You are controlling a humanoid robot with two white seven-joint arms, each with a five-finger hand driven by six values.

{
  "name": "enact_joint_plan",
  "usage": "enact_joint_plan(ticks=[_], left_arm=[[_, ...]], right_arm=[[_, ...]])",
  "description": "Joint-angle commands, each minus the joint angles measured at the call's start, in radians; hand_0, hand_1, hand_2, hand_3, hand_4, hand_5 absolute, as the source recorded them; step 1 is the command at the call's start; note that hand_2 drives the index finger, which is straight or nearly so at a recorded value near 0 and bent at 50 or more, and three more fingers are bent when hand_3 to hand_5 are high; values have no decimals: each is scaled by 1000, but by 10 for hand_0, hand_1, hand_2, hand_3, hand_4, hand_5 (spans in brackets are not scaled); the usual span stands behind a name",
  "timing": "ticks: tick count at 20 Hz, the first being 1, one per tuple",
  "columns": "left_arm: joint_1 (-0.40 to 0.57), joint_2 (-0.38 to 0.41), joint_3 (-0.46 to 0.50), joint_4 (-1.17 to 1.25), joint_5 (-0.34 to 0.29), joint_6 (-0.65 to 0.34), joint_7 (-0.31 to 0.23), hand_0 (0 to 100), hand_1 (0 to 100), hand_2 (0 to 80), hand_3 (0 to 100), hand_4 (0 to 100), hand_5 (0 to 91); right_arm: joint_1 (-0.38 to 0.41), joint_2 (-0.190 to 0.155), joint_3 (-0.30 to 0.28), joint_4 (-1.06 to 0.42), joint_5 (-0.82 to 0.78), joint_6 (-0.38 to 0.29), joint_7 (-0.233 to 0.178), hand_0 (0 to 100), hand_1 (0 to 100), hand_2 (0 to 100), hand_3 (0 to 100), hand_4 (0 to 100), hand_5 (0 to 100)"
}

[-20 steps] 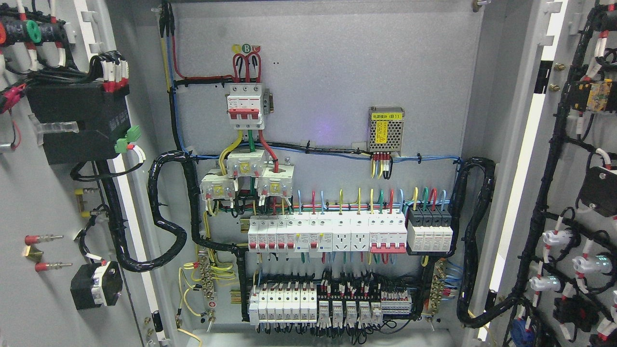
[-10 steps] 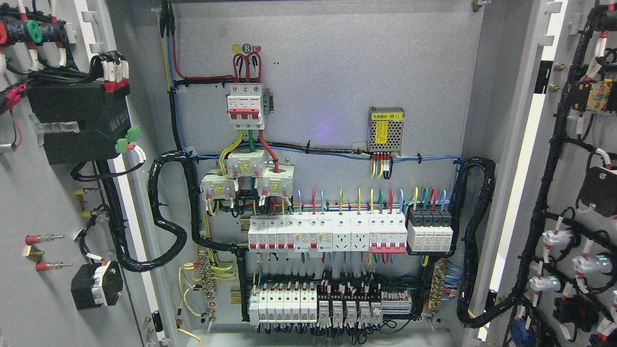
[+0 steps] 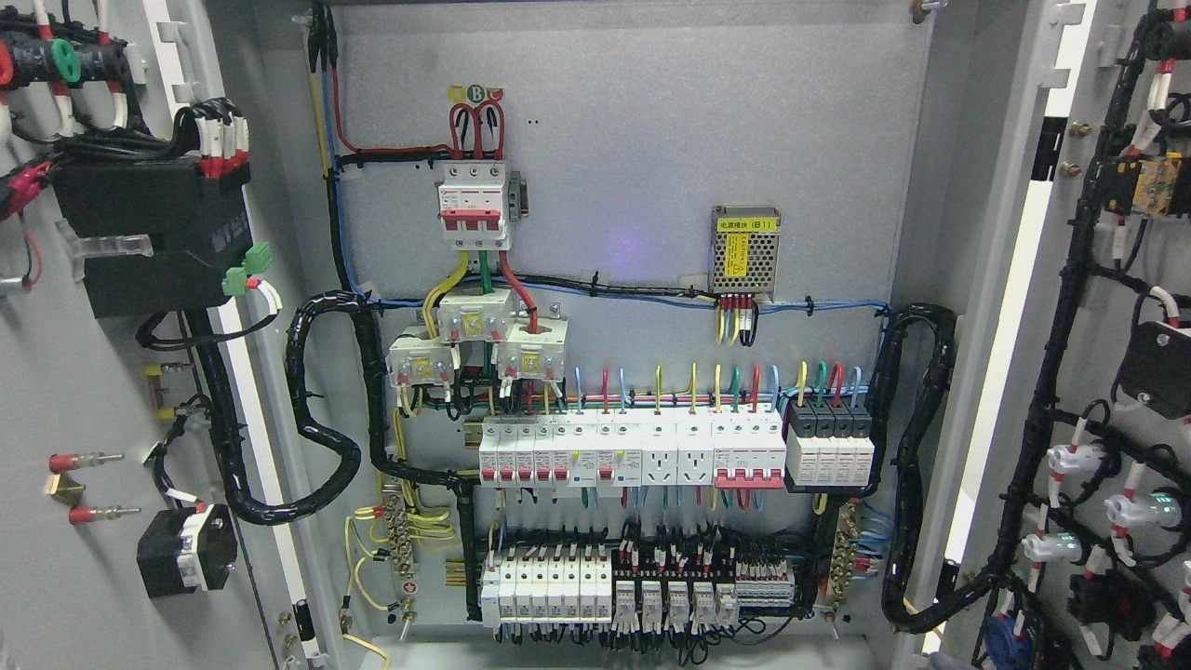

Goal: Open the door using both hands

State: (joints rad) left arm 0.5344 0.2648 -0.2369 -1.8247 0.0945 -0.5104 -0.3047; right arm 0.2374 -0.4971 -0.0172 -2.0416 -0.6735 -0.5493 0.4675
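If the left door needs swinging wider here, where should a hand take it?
Hedged: by the free vertical edge of the left door, coming from the front. It is a bare flange, whereas the inner face carries a wiring harness and components.

Grey back panel point(image 3: 651, 121), evenly lit, with a faint violet glare to the right of the main breaker point(image 3: 475, 205). Directly below the breaker, three white transformers point(image 3: 470, 344). Lower still, a long row of white breakers point(image 3: 633, 451), then a terminal row point(image 3: 642, 586) near the bottom. Right of the breaker, a small mesh power supply point(image 3: 744, 251) with a yellow label. Down and left of the breaker, a thick black loom point(image 3: 321, 437) in a loop; far right, a second loom point(image 3: 916, 465). Farther right again, a bright white strip point(image 3: 1000, 354) of light, slanting from top to bottom.
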Motion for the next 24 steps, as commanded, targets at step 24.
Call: enact_joint_plan(ticks=[24], left_arm=[[-226,-177,235,-185,-15,-330,29,0,0,0,0,0,0]], right_arm=[[51,-35,-76,3,-129,17,-1,379,0,0,0,0,0]])
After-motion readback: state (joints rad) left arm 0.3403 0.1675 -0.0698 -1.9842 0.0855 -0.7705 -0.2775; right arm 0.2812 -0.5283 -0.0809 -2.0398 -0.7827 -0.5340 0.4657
